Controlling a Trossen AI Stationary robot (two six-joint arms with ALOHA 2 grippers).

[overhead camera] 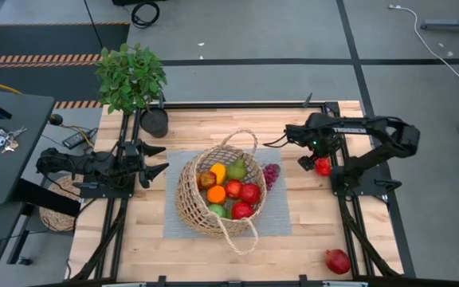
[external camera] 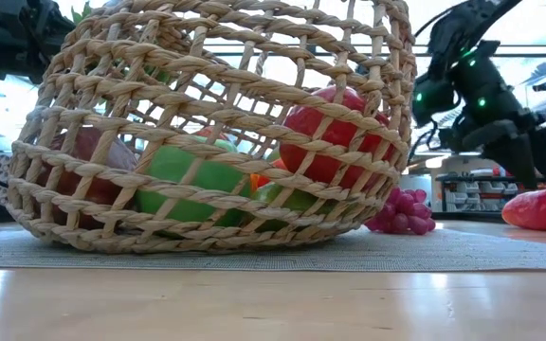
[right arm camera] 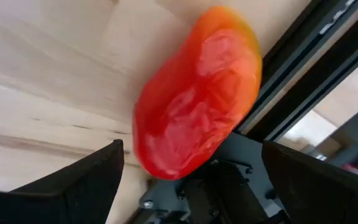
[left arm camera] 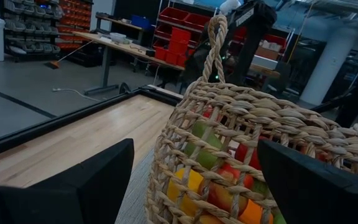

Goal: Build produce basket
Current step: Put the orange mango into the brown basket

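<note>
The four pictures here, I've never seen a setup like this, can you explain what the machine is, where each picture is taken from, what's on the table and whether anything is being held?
It is a robot with two dark arms at a wooden table. One picture looks straight down, one looks level across the tabletop, and two come from cameras on the wrists.

A woven basket sits on a grey mat, already holding produce such as apples, an orange and a pear. Purple grapes lie on the mat against the basket's side, and a pomegranate sits near the table's corner.

The left gripper waits open beside the basket. The right gripper is open over a red-orange fruit by the table's edge. Neither holds anything. A potted plant stands at the back.
</note>
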